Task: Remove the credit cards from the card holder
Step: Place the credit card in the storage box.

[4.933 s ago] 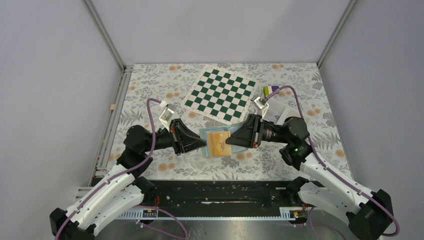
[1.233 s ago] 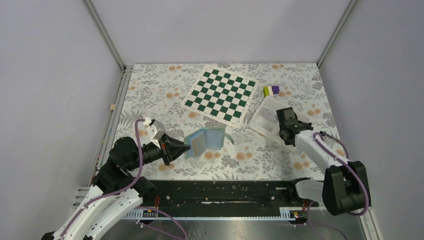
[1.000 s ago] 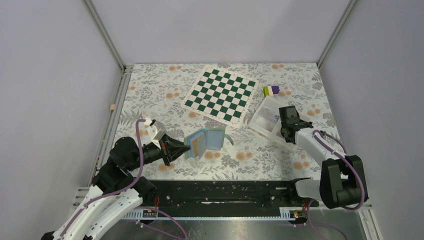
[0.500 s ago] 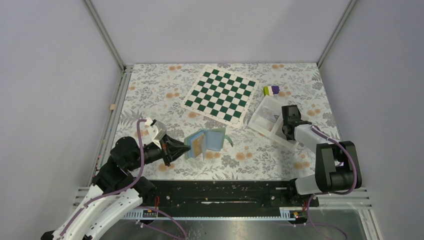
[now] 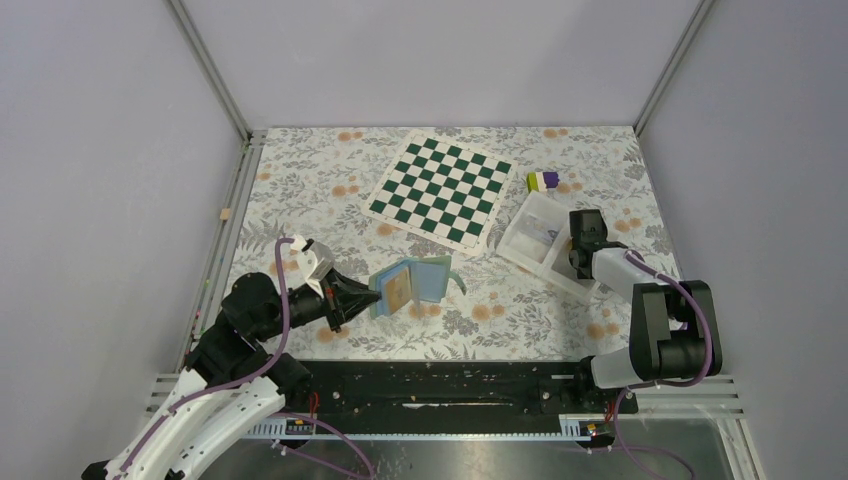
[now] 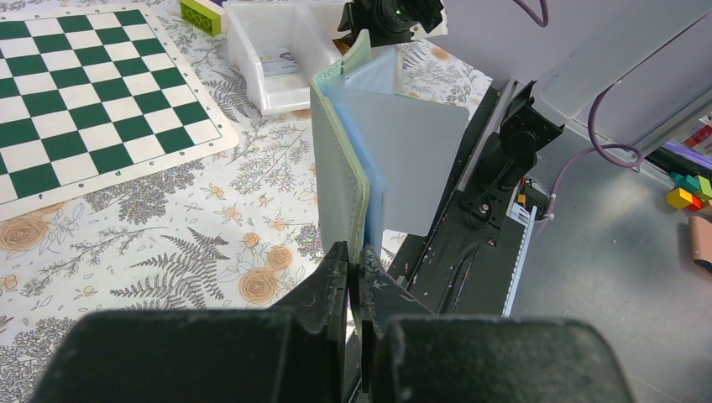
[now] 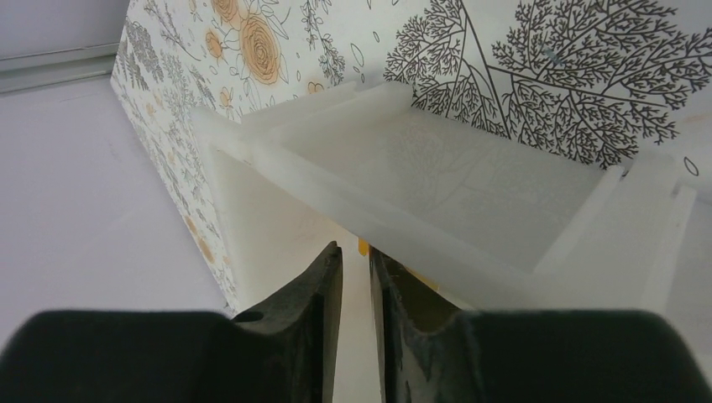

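Two jobs run side by side, so take them left to right. Your left fingers (image 6: 354, 252) are clenched on the near edge of the card holder (image 6: 340, 168), standing it upright and fanned open like a book over the near-left of the table. Keep that pinch firm and the holder steady, with its open pages turned toward the right arm. An orange card (image 5: 400, 290) shows inside it and looks like the next one to draw.

To the right, the white tray (image 5: 520, 250) sits on the table with a pale card (image 6: 277, 63) in it. Your right fingers (image 7: 355, 252) reach down inside it, parted by a narrow gap, with a sliver of orange-yellow card (image 7: 363, 246) just past their tips. Spread them wider before you lift, and rise straight up so nothing drags out.

Nearly five seconds ago the holder was held open in the air above the table's centre, with both arms meeting over it. Since then the left arm has lowered it a little and moved it slightly left, and the right arm has swung away to the tray. In the last second its fingers, then shut, have begun to part.
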Controlling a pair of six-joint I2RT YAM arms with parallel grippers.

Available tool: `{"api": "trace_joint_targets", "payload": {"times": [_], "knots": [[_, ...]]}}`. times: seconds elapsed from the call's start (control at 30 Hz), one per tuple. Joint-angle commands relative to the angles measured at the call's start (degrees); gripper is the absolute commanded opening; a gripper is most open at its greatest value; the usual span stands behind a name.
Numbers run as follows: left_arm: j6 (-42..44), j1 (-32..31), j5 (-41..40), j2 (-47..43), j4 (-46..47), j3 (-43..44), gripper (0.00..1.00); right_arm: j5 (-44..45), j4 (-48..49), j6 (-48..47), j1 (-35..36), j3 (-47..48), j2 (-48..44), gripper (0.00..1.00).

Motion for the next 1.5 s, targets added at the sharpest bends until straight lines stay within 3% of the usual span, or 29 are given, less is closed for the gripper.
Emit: {"api": "trace_joint_targets", "payload": {"times": [0.0,0.13,0.73,0.83,0.93,1.1,1.2,1.27,1.4,1.47], "knots": [[0.6,-0.34,-0.78,-0.42,3.1,1.14,0.0,-0.3,-2.13,11.78,-0.72,1.23,-1.13,0.29],[0.6,-0.34,-0.88,-0.71,3.02,1.13,0.0,-0.62,-2.71,11.09,-0.91,1.8,-1.75,0.38],[0.95,-0.59,-2.2,-1.33,2.57,1.16,0.0,0.1,-6.34,4.58,-1.19,4.89,-8.16,0.43],[0.99,-0.64,-2.48,-1.26,2.4,1.14,0.0,0.76,-2.04,-3.34,-1.24,4.42,-11.71,0.43],[0.79,-0.63,-2.32,-1.35,2.39,1.13,0.0,-1.14,6.89,-18.87,-1.25,3.36,-16.6,0.43],[-0.1,-0.56,-1.97,-1.4,2.6,1.05,0.0,-17.51,16.47,-43.96,-1.25,3.54,-23.17,0.44],[-0.62,-0.63,-1.71,-1.28,3.01,0.99,0.0,-23.53,6.47,-47.85,-1.29,4.79,-26.28,0.43],[-0.42,-0.63,-1.79,-1.22,3.03,1.0,0.0,-27.48,7.01,-52.9,-1.25,3.04,-28.53,0.38],[-1.24,-0.58,-2.06,-1.66,3.91,0.86,0.0,-50.42,8.88,-75.38,-1.26,4.71,-31.52,0.43],[-3.86,-0.61,-0.67,-1.83,4.91,0.55,0.0,-64.08,8.88,-80.02,-1.25,6.96,-33.2,0.47]]}}
